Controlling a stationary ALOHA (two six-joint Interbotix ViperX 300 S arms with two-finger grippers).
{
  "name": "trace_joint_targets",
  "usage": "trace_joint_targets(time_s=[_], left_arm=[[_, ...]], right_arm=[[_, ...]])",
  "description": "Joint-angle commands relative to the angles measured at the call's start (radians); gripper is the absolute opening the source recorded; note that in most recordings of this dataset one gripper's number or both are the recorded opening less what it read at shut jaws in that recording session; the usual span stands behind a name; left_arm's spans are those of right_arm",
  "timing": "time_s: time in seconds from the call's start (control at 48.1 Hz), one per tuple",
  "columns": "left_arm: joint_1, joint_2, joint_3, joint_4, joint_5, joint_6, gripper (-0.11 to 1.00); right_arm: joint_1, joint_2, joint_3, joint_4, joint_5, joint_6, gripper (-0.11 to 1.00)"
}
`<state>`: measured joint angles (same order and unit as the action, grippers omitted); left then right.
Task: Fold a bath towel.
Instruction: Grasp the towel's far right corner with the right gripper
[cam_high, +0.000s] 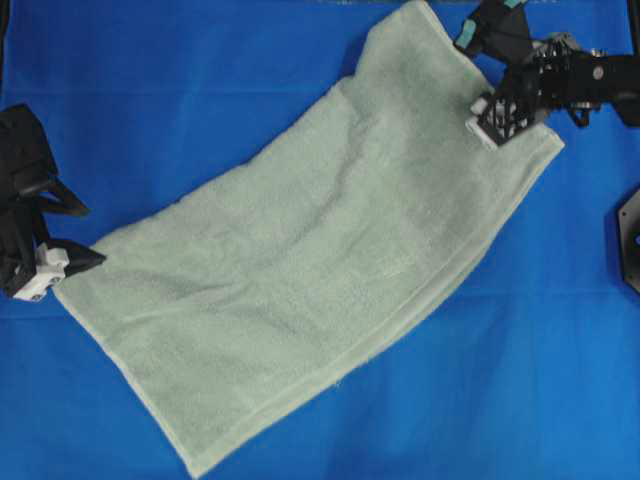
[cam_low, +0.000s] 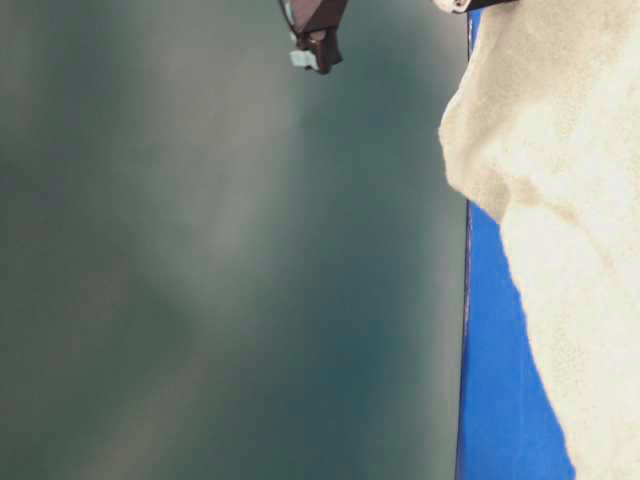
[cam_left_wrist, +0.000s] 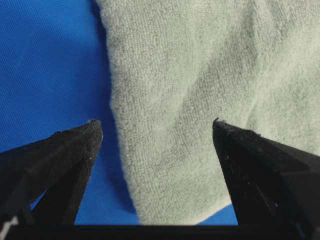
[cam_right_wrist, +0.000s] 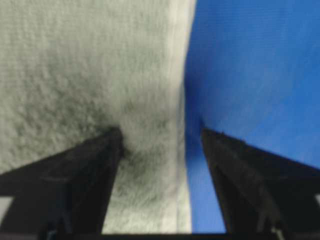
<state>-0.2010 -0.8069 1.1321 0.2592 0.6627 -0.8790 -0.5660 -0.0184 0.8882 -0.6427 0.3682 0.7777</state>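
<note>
Counter (cam_high: 120, 60): you see it covered in bright blue cloth under everything.
Bath towel (cam_high: 330, 290): it lies spread flat and slanted across the counter, one short end near each arm.
Right gripper (cam_right_wrist: 160, 131): your fingers (cam_right_wrist: 95, 165) stand wide apart astride the towel's hemmed edge at its far right corner, holding nothing.
Left gripper (cam_left_wrist: 156, 124): your fingers (cam_left_wrist: 65, 155) stand wide apart at the towel's left corner, holding nothing.

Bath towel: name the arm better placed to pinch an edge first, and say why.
Probably right. The right gripper is open, one finger on the bath towel and one on the blue cover, straddling the hemmed edge. The left gripper straddles an edge too, but seems higher.
</note>
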Motion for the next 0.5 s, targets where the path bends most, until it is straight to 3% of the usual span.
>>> trace_joint_targets(time_s=[0.0,0.208,0.25,0.395,0.478], left_arm=[[0.003,0.008,-0.008,0.003,-0.005,0.0,0.86],[0.003,0.011,-0.009,0.003,-0.005,0.0,0.86],[0.003,0.011,-0.008,0.003,-0.005,0.0,0.86],[0.003,0.009,-0.009,0.003,-0.006,0.0,0.86],[0.003,0.009,-0.009,0.003,-0.005,0.0,0.86]], right_arm=[[-0.015,0.044,0.008,-0.003,-0.025,0.0,0.66],[-0.015,0.072,0.037,0.028,-0.028,0.009,0.62],[-0.015,0.067,0.04,0.034,-0.029,0.015,0.56],[-0.015,0.051,0.054,0.043,-0.026,0.038,0.19],[-0.014,0.021,0.061,0.046,-0.015,0.051,0.16]])
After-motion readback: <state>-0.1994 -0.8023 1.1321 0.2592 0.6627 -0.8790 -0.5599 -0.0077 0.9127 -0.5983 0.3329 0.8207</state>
